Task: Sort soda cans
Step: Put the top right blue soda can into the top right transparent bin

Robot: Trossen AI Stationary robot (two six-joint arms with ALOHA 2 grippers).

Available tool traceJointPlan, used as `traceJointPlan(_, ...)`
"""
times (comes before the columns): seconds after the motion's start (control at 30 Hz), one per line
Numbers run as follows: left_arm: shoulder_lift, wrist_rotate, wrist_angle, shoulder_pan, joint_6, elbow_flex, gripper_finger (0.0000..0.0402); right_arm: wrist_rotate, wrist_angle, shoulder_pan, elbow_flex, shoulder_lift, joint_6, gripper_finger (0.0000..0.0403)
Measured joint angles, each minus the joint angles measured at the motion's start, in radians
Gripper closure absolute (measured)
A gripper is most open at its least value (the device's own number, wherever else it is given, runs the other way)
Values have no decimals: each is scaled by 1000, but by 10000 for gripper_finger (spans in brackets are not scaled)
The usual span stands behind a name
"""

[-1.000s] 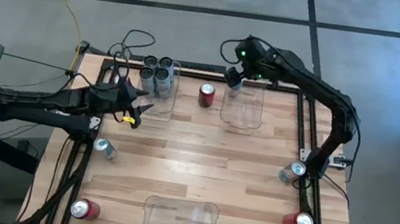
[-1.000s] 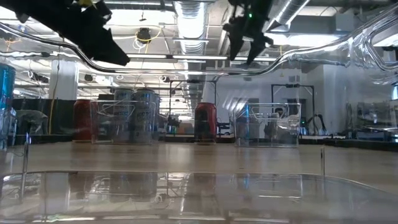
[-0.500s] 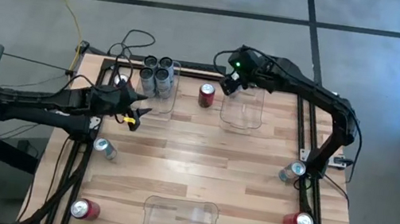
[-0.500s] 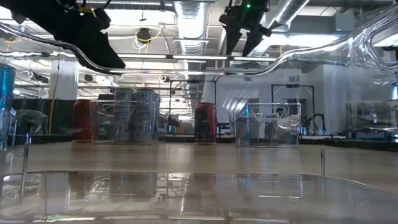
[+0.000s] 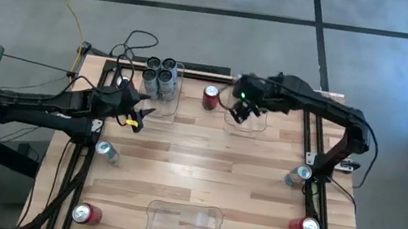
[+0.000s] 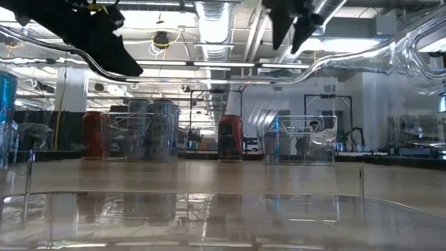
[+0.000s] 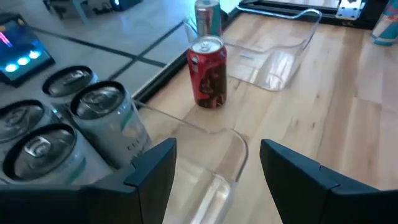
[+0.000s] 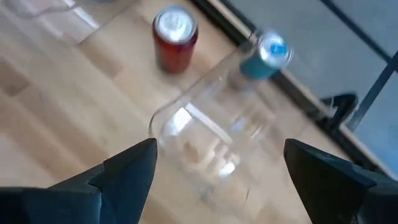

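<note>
Two dark arms share the wooden table we look down on. Our left arm reaches in from the left edge, its left gripper hanging just beside the clear bin at the far left, fingers spread with nothing between them. Our right arm bends in from the right edge, and the right gripper hovers over the clear bin at the far middle, fingers wide apart and empty. A third clear bin sits at the near edge.

Four grey cans stand packed in the far end of the left bin. A red can stands upright between the two far bins, apart from both. A blue-and-silver can stands in the middle bin's far end. We see more soda cans along the edges: one standing silver and one standing red on the left, three on the right. The table's centre is bare wood.
</note>
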Motion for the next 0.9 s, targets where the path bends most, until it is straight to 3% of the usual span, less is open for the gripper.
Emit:
traceJointPlan(0.13,0,-1,11,0,36,0,172,2,-163,72,-1,-16,152,35)
traceJointPlan(0.27,0,-1,44,0,80,20,172,-98,-146,134,-37,-50,236,35)
traceJointPlan(0.77,0,2,110,0,211,76,172,-262,-155,461,-192,-88,646,35)
traceJointPlan(0.9,0,14,163,0,238,76,172,-299,-155,523,-215,-82,669,35)
